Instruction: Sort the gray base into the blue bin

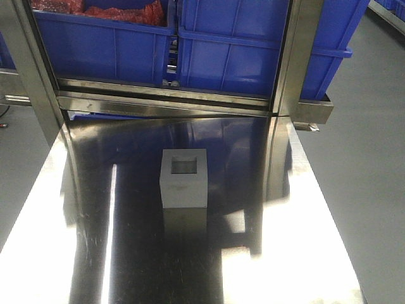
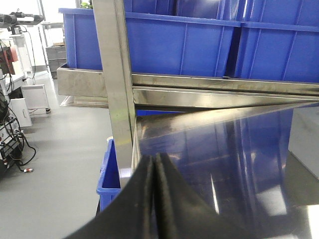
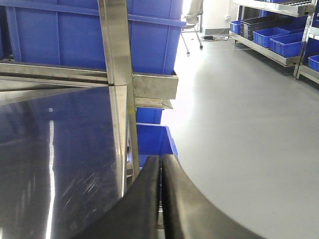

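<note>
Blue bin [image 1: 101,50]: red contents [image 1: 126,11]; gray base [image 1: 184,179] outside.

This is a factory or warehouse floor. Bright-blue plastic crates [image 1: 234,57] line a stainless-steel rack [image 1: 164,95] at twelve o'clock; stocked metal shelving [image 3: 269,52] stands at two o'clock.

Shiny steel counter [image 1: 95,253] w/ steel rack posts [image 1: 297,57] + rail [image 1: 164,95] at far edge. Gray floor [image 1: 361,158] both sides. Cables [image 2: 20,149] on floor left; chair [image 3: 192,20], shelving [image 3: 279,50] far right.
</note>
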Available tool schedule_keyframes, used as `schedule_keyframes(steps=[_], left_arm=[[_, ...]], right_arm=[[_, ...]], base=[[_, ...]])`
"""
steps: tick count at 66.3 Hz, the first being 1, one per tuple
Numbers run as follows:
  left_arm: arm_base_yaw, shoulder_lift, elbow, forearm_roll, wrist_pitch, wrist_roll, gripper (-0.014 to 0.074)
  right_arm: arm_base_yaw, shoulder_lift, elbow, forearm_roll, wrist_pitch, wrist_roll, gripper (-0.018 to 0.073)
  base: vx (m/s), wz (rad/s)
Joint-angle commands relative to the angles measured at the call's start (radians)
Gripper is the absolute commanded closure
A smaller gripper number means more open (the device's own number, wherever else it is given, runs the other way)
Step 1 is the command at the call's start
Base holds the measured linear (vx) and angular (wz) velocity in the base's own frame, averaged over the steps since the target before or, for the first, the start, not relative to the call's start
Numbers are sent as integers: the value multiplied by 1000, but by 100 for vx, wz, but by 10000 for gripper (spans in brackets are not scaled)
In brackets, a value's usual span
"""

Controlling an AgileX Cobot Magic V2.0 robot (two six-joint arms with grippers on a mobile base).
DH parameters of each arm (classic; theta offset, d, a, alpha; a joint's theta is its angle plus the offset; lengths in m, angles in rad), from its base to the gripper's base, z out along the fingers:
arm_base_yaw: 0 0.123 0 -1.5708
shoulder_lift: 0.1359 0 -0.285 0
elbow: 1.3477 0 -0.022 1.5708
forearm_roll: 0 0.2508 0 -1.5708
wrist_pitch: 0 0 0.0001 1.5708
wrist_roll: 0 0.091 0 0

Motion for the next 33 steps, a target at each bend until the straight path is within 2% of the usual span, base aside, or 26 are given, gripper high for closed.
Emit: schedule_keyframes(steps=[1, 33], left_arm=[[2, -12, -20, -4, -76, -3, 594], [2, -12, -20, -4, -76, -3, 594]], right_arm=[[0, 15, 2, -7, -73, -9, 564], [0, 15, 2, -7, -73, -9, 564]], base=[[0, 0], [0, 0]])
